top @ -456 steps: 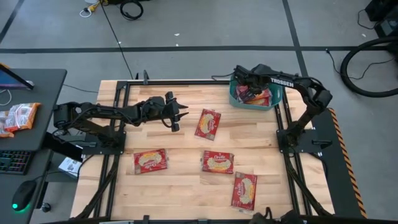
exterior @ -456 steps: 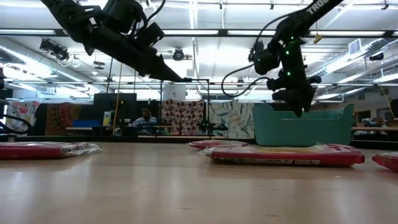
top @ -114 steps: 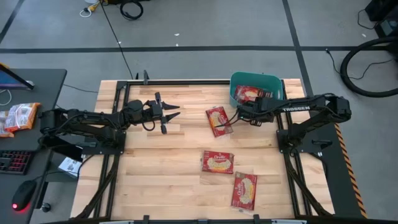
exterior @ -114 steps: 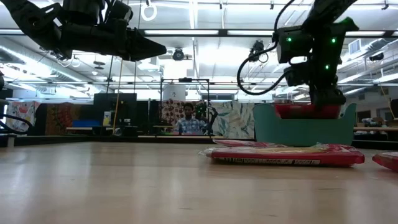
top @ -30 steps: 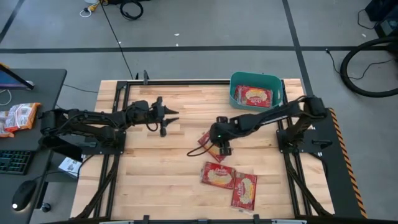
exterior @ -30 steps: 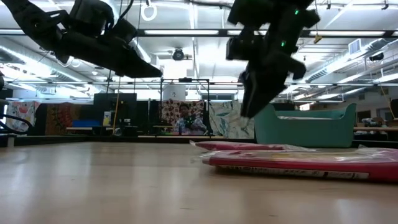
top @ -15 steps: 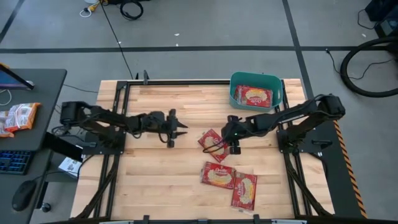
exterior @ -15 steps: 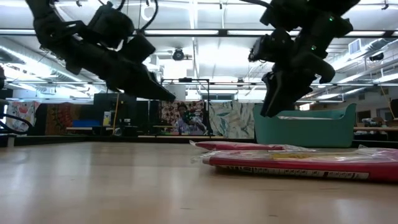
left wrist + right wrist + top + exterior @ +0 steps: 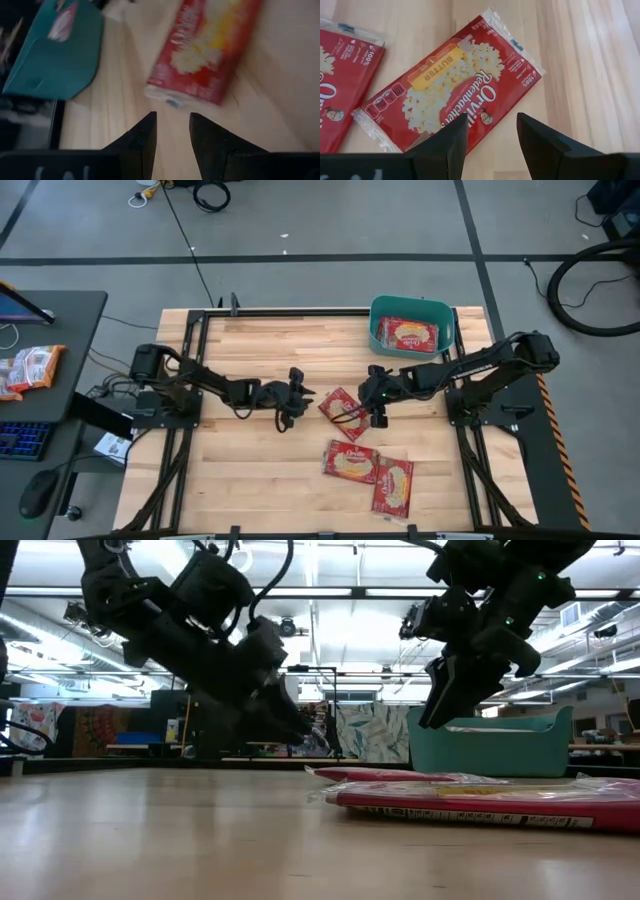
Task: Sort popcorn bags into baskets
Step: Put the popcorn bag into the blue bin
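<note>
Three red popcorn bags lie flat on the table, and another lies in the teal bin (image 9: 376, 330) at the far right. The middle bag (image 9: 342, 409) lies between my two grippers and shows in both wrist views (image 9: 205, 52) (image 9: 451, 90). My left gripper (image 9: 305, 399) is open, just left of that bag and pointing at its near end (image 9: 172, 131). My right gripper (image 9: 367, 394) is open and hovers above the bag's right side (image 9: 490, 135). The two other bags (image 9: 350, 460) (image 9: 393, 483) lie nearer the front edge, side by side.
The bin stands at the table's far right (image 9: 500, 745) (image 9: 52, 55), with a bag (image 9: 407, 333) inside it. The left half of the wooden table top (image 9: 240, 470) is bare. A desk with a keyboard, mouse and packets (image 9: 30, 368) stands beyond the left edge.
My left gripper has moved toward the table's right and near edge and come lower, ending close to the middle bag. My right gripper has moved from over the bin toward the middle bag. The middle bag lies flat, partly under the right gripper.
</note>
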Motion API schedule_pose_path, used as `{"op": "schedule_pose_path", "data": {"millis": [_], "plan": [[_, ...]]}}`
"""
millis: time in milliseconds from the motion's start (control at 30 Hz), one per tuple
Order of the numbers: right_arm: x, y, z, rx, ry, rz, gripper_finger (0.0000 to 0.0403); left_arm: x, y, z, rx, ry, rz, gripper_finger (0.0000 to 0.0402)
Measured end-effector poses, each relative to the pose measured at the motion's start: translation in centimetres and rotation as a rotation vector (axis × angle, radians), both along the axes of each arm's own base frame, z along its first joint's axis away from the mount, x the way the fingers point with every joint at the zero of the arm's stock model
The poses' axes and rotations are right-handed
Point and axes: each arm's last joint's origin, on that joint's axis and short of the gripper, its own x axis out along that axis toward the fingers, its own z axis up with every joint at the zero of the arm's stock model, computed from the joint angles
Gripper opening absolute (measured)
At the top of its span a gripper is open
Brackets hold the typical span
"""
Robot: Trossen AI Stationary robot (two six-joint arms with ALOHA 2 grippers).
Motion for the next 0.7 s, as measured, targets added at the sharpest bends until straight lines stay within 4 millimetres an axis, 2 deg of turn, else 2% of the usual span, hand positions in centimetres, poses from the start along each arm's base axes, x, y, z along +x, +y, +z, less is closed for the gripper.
{"op": "schedule_pose_path", "data": {"millis": [133,267,700], "plan": [[0.0,0.1,0.0,0.000,-0.001,0.005,0.0176,0.0,-0.5,-1.3,0.123,0.079,-0.088,0.0121],[0.1,0.3,0.1,0.001,-0.012,0.012,0.0176,0.3,-0.7,-2.0,0.163,0.092,-0.118,0.0121],[0.2,0.5,0.2,0.002,-0.034,0.018,0.0176,0.4,-0.2,-2.2,0.113,0.076,-0.146,0.0121]]}}
